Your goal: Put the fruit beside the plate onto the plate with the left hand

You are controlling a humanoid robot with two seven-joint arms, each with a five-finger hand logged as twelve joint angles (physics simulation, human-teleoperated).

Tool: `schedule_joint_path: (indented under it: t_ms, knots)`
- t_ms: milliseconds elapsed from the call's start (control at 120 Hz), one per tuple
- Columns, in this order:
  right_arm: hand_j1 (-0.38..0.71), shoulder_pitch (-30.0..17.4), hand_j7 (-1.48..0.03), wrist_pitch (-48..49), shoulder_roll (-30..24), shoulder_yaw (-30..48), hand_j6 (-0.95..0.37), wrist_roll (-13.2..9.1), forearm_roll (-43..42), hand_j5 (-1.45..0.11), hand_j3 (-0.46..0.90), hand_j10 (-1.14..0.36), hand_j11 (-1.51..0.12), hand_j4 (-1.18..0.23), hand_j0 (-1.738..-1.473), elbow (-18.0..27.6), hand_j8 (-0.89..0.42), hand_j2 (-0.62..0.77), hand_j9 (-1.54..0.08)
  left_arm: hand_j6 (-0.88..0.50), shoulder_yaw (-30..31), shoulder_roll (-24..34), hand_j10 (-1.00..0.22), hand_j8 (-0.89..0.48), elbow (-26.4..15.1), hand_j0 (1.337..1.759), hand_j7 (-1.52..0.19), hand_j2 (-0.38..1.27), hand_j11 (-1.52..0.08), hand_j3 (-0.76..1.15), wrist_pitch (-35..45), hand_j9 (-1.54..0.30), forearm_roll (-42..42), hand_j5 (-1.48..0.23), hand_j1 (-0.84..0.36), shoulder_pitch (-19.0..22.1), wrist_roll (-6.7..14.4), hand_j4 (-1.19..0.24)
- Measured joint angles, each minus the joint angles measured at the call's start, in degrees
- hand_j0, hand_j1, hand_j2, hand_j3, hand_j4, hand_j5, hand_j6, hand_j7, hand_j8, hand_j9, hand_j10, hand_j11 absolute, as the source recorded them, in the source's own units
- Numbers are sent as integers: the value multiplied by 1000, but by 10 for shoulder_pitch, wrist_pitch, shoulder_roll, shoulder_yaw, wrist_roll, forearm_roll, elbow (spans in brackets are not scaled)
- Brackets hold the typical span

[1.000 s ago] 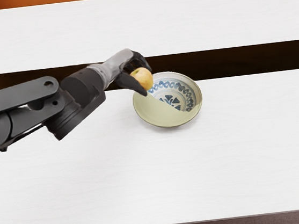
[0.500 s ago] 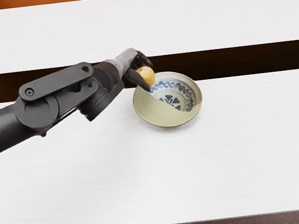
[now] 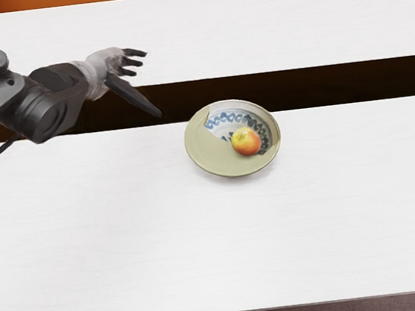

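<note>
A yellow-red apple (image 3: pixel 246 141) lies inside the plate (image 3: pixel 204 153), a shallow dish with a cream rim and a blue pattern, a little right of its middle. My left hand (image 3: pixel 129 73) hangs up and to the left of the plate, well apart from it, fingers spread and holding nothing. Its dark arm enters from the picture's left edge. The right arm is out of view.
The white table (image 3: pixel 216 229) stretches wide in front of and beside the plate. Behind the plate runs a dark gap (image 3: pixel 334 83), with another white surface (image 3: pixel 253 26) beyond it.
The left hand let go of the apple, which now rests in the plate. The hand has pulled back up and to the left with its fingers spread.
</note>
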Motion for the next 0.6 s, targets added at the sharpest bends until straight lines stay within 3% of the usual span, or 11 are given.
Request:
schedule_joint_path:
  t_ms: [100, 217, 292, 408, 600]
  knots:
    - [-349, 3, 0, 1, 0, 1, 0, 0, 1, 0, 0, 0, 0, 0, -1658, 0, 0, 0, 0, -78, -31, 92, -90, -79, -19, 1658, -123, 33, -123, 0, -151, -122, -179, -125, 241, 36, 0, -86]
    - [-349, 5, 0, 1, 0, 2, 0, 0, 2, 0, 0, 0, 0, 0, -1658, 0, 0, 0, 0, -56, -63, 191, -63, -57, -27, 1658, -85, 21, -85, 0, -342, -84, -362, -86, 273, 125, 0, -61]
    - [-349, 6, 0, 1, 0, 3, 0, 0, 2, 0, 0, 0, 0, 0, -1658, 0, 0, 0, 0, -45, -73, 235, -50, -45, -33, 1658, -68, 16, -68, 0, -414, -68, -463, -69, 288, 160, 0, -48]
    - [-349, 6, 0, 0, 0, 4, 0, 0, 3, 0, 0, 0, 0, 0, -1658, 0, 0, 0, 0, -32, -79, 270, -35, -33, -46, 1658, -49, 10, -49, 0, -460, -49, -530, -50, 304, 186, 0, -34]
    - [-349, 9, 0, 0, 0, 5, 0, 0, 3, 0, 0, 0, 0, 0, -1658, 0, 0, 0, 0, -20, -75, 347, -23, -21, -49, 1658, -33, 6, -33, 0, -478, -33, -553, -33, 319, 201, 0, -22]
